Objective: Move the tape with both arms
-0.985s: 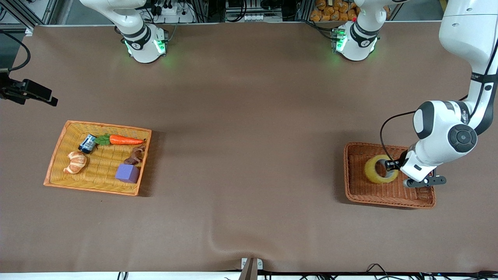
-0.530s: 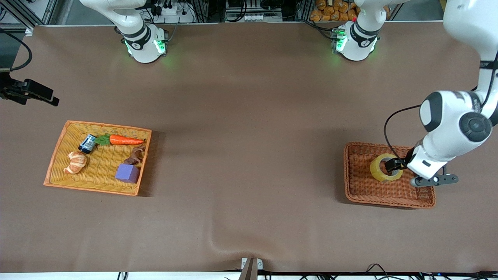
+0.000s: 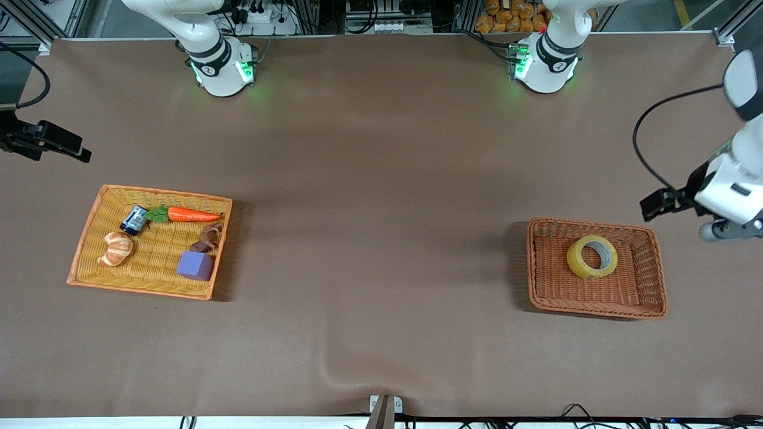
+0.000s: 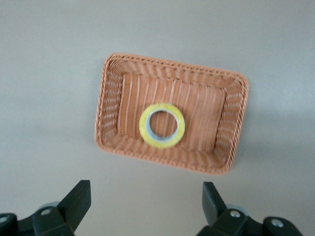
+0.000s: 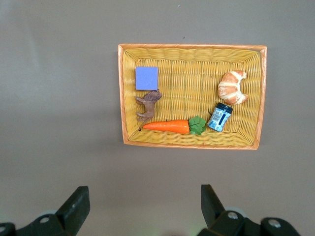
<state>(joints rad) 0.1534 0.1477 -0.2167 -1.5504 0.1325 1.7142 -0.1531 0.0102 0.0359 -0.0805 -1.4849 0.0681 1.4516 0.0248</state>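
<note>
The tape [image 3: 592, 257] [image 4: 162, 125] lies on the floor of the brown wicker basket [image 3: 632, 292] [image 4: 113, 98], hole facing up, close to the centre and a shade toward twelve o'clock as the front camera sees it; nothing touches it. On the table as that camera shows it, this basket sits at about four o'clock, toward the left arm's end.

The left gripper [image 3: 654, 204] [image 4: 146, 196] hangs in the air over bare table, off the brown basket's two o'clock corner; its fingers [image 4: 78, 196] are spread wide with nothing between them, and its wrist camera looks down on the whole basket and the tape.

The right arm waits; its gripper [image 5: 144, 199] is spread and empty, looking down on the yellow wicker basket [image 3: 83, 238] [image 5: 192, 48], which sits at about eight o'clock on the table. The dark piece at nine o'clock on the front view's edge is probably that gripper, though too little of it shows to be sure.

Inside the yellow basket, read from the front camera: a small blue can [image 3: 134, 220] at eleven o'clock; a carrot [image 3: 191, 214] at one o'clock, its leaves touching the can; a croissant [image 3: 115, 248] at eight o'clock; a brown figure [image 3: 207, 238] at three o'clock; a purple cube [image 3: 195, 265] at five o'clock, just beside the figure.
</note>
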